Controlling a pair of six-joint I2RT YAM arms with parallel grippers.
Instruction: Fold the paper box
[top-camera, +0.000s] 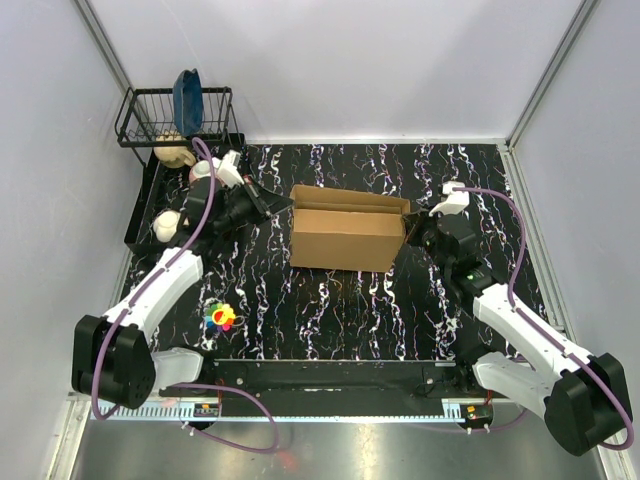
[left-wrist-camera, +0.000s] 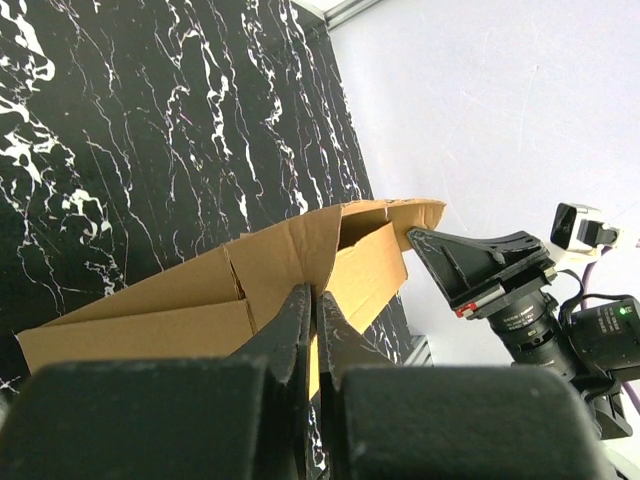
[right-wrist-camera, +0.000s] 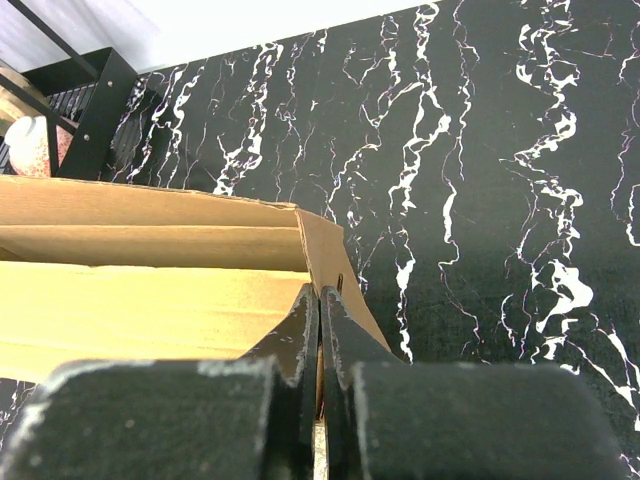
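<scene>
"Three walls (top-camera: 350, 60), pale grey, matte. Surface (top-camera: 330, 330) is black and glossy with white marble veins."

"Box?"

"Box (top-camera: 345, 240) is mid-surface between both arms. Plain brown corrugated card, rectangular, top open, creased flaps, rough cut edges."

"Tools?"

"Left tool (top-camera: 283, 203) is at the box's left end, fingers (left-wrist-camera: 295, 330) all but closed, pinching a thin card edge. Right tool (top-camera: 408, 226) is at the right end, same thing: fingers (right-wrist-camera: 300, 335) pressed together on the card edge."

"Anything else?"

"Black wire rack (top-camera: 170, 112) in the far-left corner, with a blue item (top-camera: 187, 100) upright in it. Small multicolour toy (top-camera: 221, 318) beside the left arm, well apart from the box."
</scene>
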